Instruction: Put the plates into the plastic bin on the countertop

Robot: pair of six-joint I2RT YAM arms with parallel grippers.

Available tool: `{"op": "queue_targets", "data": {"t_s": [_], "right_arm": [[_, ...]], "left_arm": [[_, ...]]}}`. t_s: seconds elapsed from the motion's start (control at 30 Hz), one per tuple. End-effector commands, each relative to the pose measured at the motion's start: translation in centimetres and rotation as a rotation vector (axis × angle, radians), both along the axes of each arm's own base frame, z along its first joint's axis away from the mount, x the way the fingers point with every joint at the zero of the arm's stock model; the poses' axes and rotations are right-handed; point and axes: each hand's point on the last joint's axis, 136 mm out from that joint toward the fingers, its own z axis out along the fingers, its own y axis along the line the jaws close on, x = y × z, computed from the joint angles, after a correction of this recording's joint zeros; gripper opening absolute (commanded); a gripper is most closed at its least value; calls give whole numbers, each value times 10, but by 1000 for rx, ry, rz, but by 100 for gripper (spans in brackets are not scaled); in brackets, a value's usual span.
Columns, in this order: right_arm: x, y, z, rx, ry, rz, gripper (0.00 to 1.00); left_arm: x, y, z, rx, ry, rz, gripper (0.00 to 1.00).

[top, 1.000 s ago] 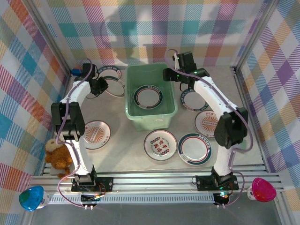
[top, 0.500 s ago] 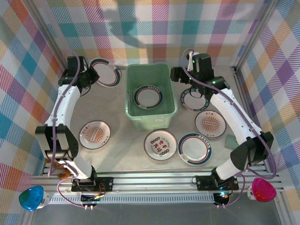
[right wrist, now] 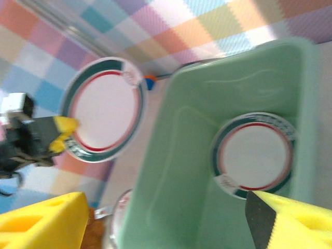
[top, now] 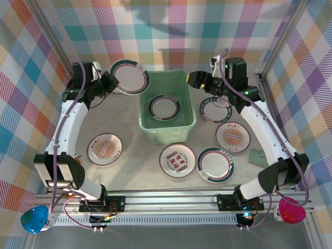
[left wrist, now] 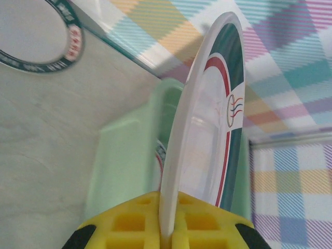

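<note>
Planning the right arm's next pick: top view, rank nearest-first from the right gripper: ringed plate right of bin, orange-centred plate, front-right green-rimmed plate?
1. Ringed plate, beside bin.
2. Orange-centred plate, right side.
3. Green-rimmed plate, front right.

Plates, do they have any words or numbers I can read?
Nothing can be read.
Held plate: a small wavy-line badge, no clear letters.
Plate in the plastic bin: rim print too small.
Front middle plate: red marks too small.
</note>
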Motion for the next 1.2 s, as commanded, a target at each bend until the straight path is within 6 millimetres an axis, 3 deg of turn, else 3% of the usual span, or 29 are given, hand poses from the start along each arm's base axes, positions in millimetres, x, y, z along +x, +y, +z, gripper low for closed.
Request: {"op": "queue_targets", "data": {"t_s": [0.0, 0.23, 0.63, 0.97, 1.17], "right_arm": [[-7, 25, 9, 178, 59, 107, 76], [1, 47, -1, 224, 114, 116, 69], [20, 84, -31, 271, 212, 96, 53], [30, 86, -44, 320, 263, 33, 26], [33, 86, -46, 361, 290, 15, 19]], "left_arm": [[-11, -29, 43, -116, -113, -83, 0], [-15, -61, 48, -189, -121, -163, 0], [-21, -94, 53, -239, -141, -246, 0], [-21, -101, 48, -227, -122, -252, 0], [-21, -109, 46, -229, -116, -275, 0]]}}
